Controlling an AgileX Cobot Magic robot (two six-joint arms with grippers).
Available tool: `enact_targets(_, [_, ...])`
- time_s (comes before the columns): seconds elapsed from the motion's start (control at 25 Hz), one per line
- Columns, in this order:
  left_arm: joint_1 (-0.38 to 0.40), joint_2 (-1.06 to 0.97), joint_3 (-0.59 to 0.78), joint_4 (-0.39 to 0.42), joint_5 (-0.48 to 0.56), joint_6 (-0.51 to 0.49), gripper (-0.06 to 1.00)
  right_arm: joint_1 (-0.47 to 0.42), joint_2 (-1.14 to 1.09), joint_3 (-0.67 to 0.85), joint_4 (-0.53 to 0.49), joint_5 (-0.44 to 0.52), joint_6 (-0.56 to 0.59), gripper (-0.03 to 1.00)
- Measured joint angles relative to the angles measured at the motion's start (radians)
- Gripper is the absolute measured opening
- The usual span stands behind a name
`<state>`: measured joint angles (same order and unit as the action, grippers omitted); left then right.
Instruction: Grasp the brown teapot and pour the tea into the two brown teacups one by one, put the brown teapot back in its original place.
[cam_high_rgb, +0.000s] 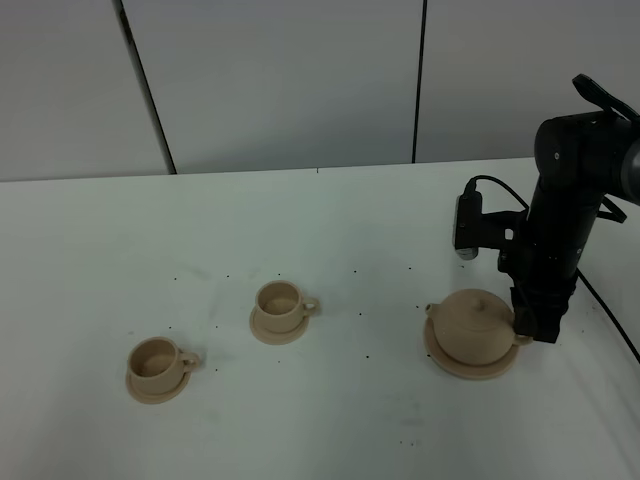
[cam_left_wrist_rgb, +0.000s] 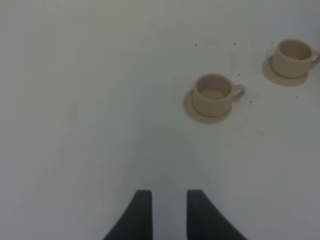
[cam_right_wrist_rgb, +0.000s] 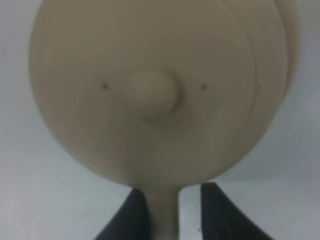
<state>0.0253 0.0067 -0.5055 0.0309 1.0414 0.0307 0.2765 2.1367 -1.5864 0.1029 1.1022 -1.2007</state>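
Beige teapot (cam_high_rgb: 470, 322) on plate (cam_high_rgb: 466, 372), teacups (cam_high_rgb: 278, 300) well apart

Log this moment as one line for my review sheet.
brown teapot: upright on plate | right gripper: jaws open astride its handle | left gripper: jaws open, empty | left teacup, middle teacup: on saucers
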Motion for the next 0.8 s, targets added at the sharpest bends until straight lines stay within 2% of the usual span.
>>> enact_targets(0.44, [0.0,0.0,0.0,0.0,0.0,0.0,0.24,0.0,0.0,0.0,-0.019,0.005,0.05,0.29])
enact_targets(0.8, [0.0,0.0,0.0,0.0,0.0,0.0,0.24,0.0,-0.001,0.0,-0.027,0.05,0.075,0.34])
